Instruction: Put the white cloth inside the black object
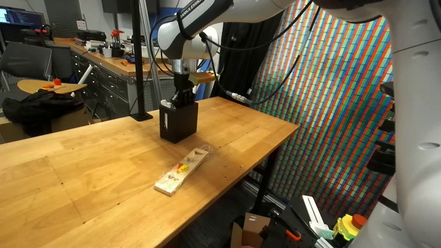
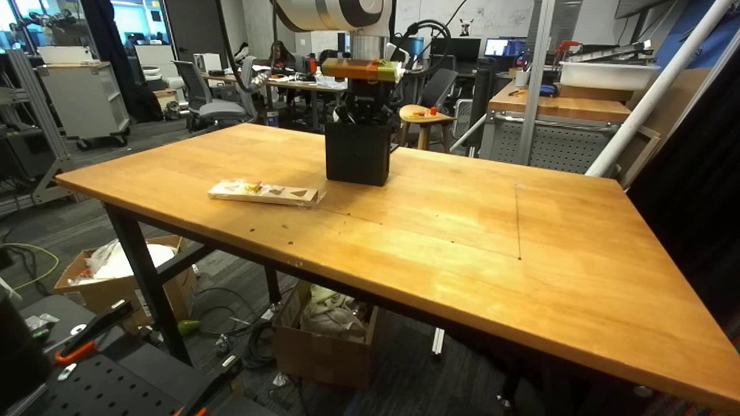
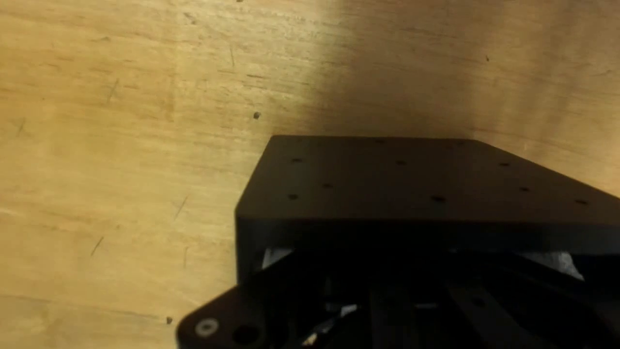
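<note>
Robotiq tool (image 1: 183, 99) points straight down, its lower part inside the open top of the black box (image 1: 186, 124), which stands upright on the desk (image 1: 103, 165). Its fingertips are hidden by the walls; they are shut, but one cannot tell whether they are just pressed together or pinching something thin. The white cloth (image 1: 166, 103) shows only in pieces: a bit sits at the rim beside the tool, and in the wrist view white patches appear just inside the wall, near both ends. A white strip (image 1: 166, 121) in the side slot is probably cloth too, but this is not certain.

Release seems to be the step in hand, and the main danger is a snag. If the cloth catches in the finger links, it would come out together with the tool. The piece at the rim could end up hanging over it, because it may not be pushed deep enough. Moreover, the opening looks narrow: fingers that spread wide, or a slanted lift, could press on a wall and drag or tip the box. As it stands near the desk's edge, a push that way would be risky. The plastic-wrapped wooden shape board (image 1: 167, 186) lies apart and should not disturb a vertical lift.
</note>
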Tool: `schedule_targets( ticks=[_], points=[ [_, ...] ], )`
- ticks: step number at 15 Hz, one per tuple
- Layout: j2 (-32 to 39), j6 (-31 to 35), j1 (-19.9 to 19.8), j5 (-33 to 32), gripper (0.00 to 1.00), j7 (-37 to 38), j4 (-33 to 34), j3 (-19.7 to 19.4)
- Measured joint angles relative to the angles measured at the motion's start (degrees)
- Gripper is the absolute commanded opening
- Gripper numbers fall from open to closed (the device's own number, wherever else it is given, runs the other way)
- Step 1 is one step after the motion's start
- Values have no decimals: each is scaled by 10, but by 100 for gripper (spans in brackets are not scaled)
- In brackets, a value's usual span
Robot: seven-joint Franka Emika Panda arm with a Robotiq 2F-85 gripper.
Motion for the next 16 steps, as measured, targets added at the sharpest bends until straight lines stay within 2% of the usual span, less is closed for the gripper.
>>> schedule_targets(
  ticks=[6,10,16],
  points=[
    [40,-62,-14,22,0,-13,53,3],
    [48,-78,-16,23,0,-13,68,3],
    [26,-77,5,-32,0,3,71,3]
  ],
)
